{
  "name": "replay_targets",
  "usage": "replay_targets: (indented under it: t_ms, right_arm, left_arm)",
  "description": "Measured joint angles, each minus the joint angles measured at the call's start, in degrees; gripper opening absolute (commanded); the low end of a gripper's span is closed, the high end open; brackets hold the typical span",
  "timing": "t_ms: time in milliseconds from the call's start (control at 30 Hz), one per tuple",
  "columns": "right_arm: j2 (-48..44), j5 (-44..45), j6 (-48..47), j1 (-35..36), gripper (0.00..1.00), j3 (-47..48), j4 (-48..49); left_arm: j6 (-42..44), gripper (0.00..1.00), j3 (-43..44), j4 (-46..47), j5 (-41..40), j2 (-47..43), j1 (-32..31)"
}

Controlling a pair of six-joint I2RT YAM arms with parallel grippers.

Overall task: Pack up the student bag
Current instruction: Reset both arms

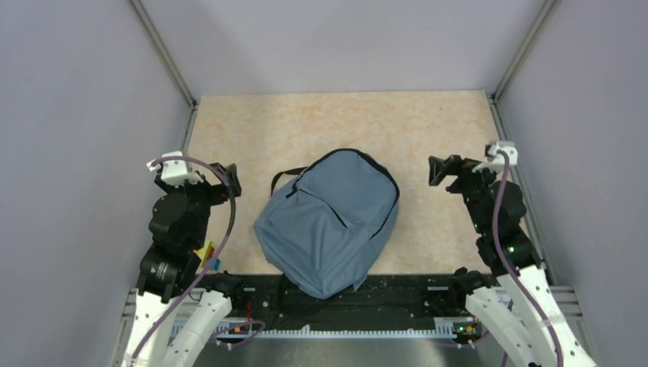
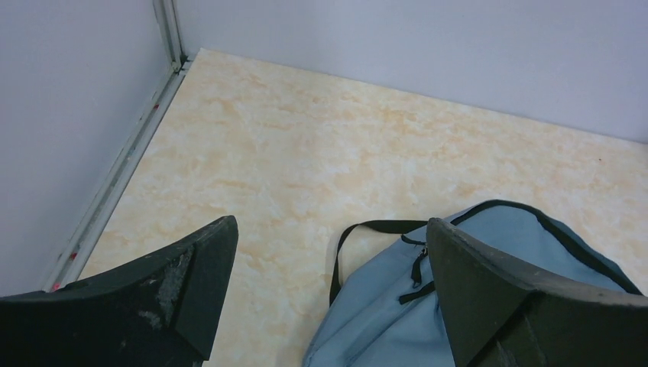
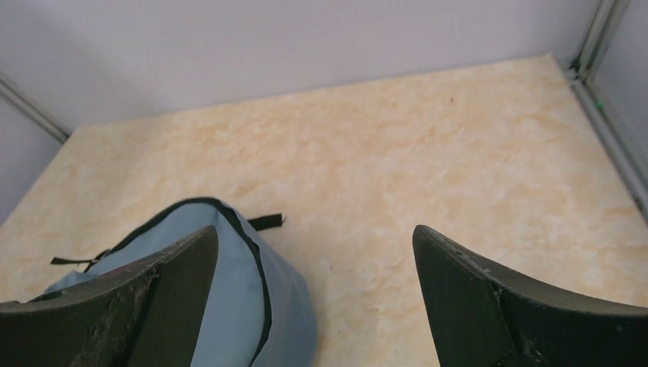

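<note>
Currently, the soft grey-blue fabric backpack lies on the beige marbled tabletop, right of the left gripper and left of the right gripper. Both grippers gape wide and hold nothing.

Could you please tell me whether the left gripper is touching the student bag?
Apart. The top external view shows a strip of bare table between the open left gripper and the student bag.
</note>
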Motion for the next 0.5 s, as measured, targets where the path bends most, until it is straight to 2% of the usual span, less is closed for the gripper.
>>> replay_targets:
  t_ms: [233,500]
  right_arm:
    - [-14.8,4.5,-5.55,0.0,0.96,-9.49,9.09]
    - [-16.59,5.75,-7.08,0.0,0.95,-12.09,10.58]
  left_arm:
    - [1.27,0.98,-5.16,-0.15,0.31,-4.44,0.0]
    - [1.77,0.98,-5.86,-0.24,1.64,-4.44,0.0]
